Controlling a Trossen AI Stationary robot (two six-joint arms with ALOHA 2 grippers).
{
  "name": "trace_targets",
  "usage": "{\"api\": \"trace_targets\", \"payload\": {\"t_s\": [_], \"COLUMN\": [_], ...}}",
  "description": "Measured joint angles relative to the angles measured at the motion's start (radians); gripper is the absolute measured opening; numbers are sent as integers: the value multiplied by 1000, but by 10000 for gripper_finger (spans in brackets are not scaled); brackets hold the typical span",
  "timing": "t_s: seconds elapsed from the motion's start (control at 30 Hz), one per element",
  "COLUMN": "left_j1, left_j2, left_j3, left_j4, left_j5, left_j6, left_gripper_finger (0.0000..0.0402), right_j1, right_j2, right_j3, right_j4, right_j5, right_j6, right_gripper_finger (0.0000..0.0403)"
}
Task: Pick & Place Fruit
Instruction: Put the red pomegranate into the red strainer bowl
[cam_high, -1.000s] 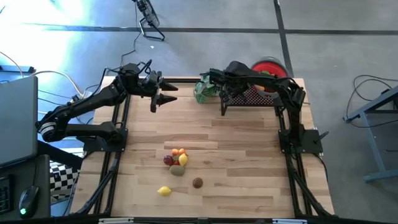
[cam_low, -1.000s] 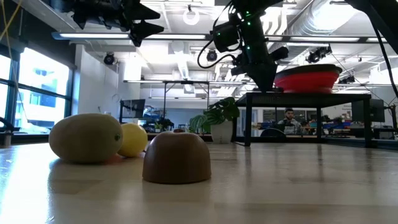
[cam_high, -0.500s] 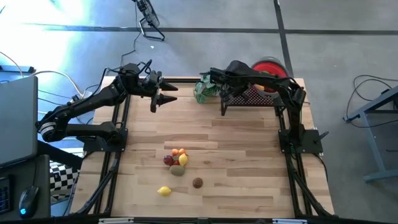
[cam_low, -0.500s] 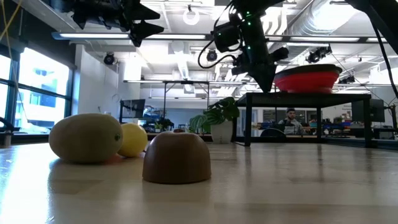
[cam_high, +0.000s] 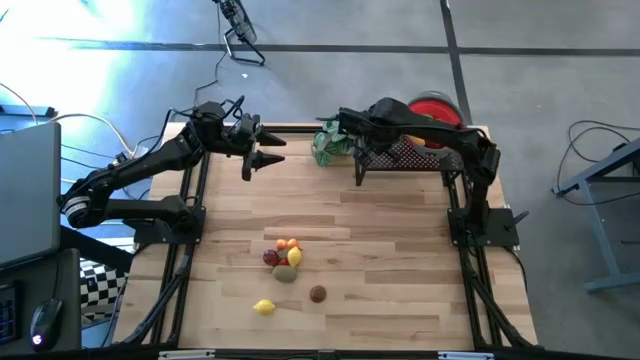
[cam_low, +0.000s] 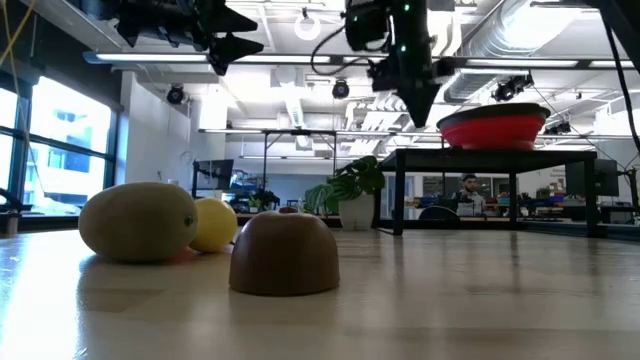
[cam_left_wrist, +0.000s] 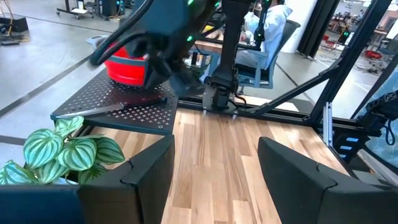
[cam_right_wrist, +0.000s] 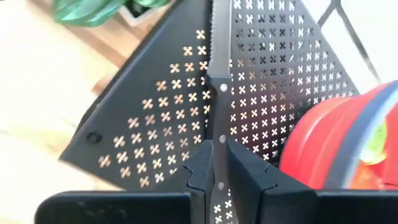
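Observation:
Several small toy fruits lie bunched on the wooden table near its front. A yellow one and a brown one lie apart from them. The low view shows a greenish fruit, a yellow one and a brown one resting on the tabletop. My right gripper hangs shut and empty above the black perforated stand, beside the red bowl. My left gripper waits open at the far left, high above the table.
The red bowl sits on the black stand at the far right; a bit of green and orange shows inside it. A leafy plant stands left of the stand. A person sits in the room beyond.
My right gripper has risen higher above the stand, drifted slightly toward the table's left and rolled about its own axis. The left arm and the fruits have kept still.

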Motion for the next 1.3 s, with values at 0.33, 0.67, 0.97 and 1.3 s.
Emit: {"api": "trace_targets", "payload": {"t_s": [0.33,0.67,0.97,1.3], "left_j1": [0,0,0,-1], "left_j2": [0,0,0,0], "left_j3": [0,0,0,0], "left_j4": [-7,-61,-55,-129], "left_j5": [0,1,1,0], "left_j6": [0,0,0,-3], "left_gripper_finger": [228,228,228,228], "right_j1": [116,252,311,315], "right_j2": [-152,-329,-484,-527], "right_j3": [-19,-331,-725,-976], "right_j4": [320,747,1276,1693], "right_j5": [-20,-223,-274,-370], "right_j6": [-227,-333,-305,-210], "right_gripper_finger": [6,3,3,3]}}
